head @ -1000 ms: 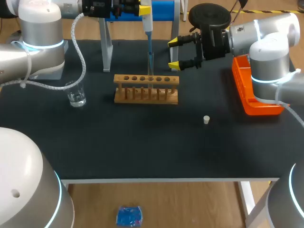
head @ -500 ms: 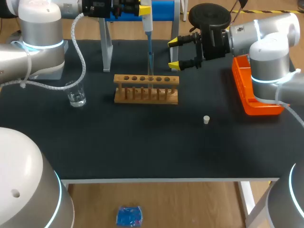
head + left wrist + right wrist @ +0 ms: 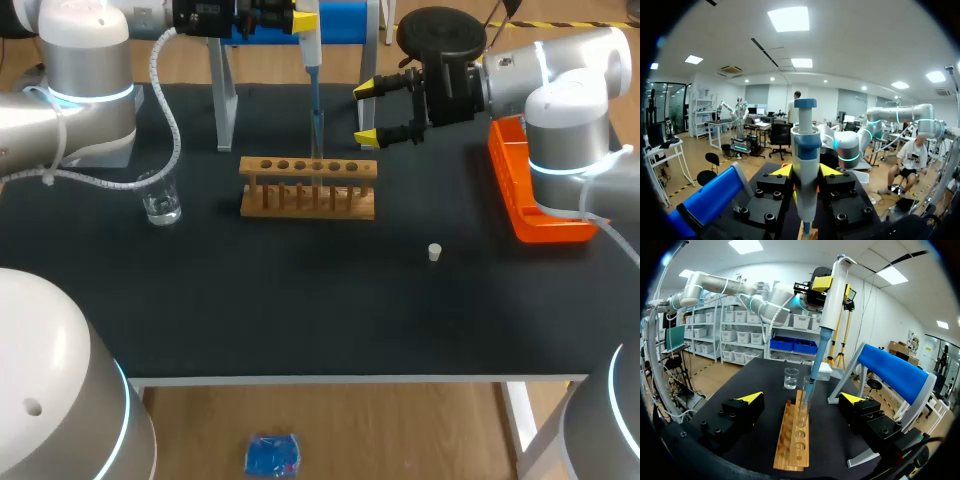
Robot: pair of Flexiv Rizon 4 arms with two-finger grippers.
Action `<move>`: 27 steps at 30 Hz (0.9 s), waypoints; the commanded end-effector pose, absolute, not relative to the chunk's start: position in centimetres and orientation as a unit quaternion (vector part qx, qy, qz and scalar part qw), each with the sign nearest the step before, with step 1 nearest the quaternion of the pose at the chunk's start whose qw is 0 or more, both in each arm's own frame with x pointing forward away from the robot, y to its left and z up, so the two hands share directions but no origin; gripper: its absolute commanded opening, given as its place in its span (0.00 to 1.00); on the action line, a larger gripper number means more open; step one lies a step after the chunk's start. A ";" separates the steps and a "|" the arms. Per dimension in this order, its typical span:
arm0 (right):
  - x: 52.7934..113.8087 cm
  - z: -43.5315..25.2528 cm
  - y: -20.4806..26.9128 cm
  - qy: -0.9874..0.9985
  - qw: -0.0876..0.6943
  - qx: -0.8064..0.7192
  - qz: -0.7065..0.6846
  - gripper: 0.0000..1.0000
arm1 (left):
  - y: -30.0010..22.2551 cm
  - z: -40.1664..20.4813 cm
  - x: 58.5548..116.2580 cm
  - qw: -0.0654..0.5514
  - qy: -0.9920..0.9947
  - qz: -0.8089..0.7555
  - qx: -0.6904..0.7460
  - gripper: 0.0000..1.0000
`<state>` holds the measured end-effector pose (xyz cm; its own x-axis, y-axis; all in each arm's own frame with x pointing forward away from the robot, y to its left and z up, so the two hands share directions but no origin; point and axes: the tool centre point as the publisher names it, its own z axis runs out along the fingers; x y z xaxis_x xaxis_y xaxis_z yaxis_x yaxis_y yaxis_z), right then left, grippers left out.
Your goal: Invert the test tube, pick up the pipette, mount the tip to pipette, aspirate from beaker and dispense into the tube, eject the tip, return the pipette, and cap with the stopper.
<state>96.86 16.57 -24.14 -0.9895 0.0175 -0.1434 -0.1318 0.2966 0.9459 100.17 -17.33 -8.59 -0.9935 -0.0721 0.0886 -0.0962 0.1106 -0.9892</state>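
One rack (image 3: 308,187), beaker (image 3: 160,199), pipette (image 3: 309,45), stopper (image 3: 434,252)

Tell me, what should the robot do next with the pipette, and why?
Probably lift the pipette straight up, out of the tube. The left gripper holds it with its tip down inside the tube, which stands in the rack, so a sideways move could knock the tube.

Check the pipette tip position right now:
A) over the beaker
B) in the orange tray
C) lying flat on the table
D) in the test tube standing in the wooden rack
D: the pipette, held upright in the left gripper, points down into the test tube standing in the wooden rack; the beaker sits well off to the side.
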 end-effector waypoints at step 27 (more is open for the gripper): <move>98.1 -15.8 13.4 0.834 0.136 -0.019 0.535 1.00 | -17.4 -8.6 100.1 0.008 -0.745 0.664 0.057 0.00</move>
<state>99.51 14.56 -18.67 -0.9653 0.1038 -0.2395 -0.1878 0.3614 0.9133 100.16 -17.32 -8.59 -0.9934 -0.0723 0.0885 -0.0962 0.1105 -0.9892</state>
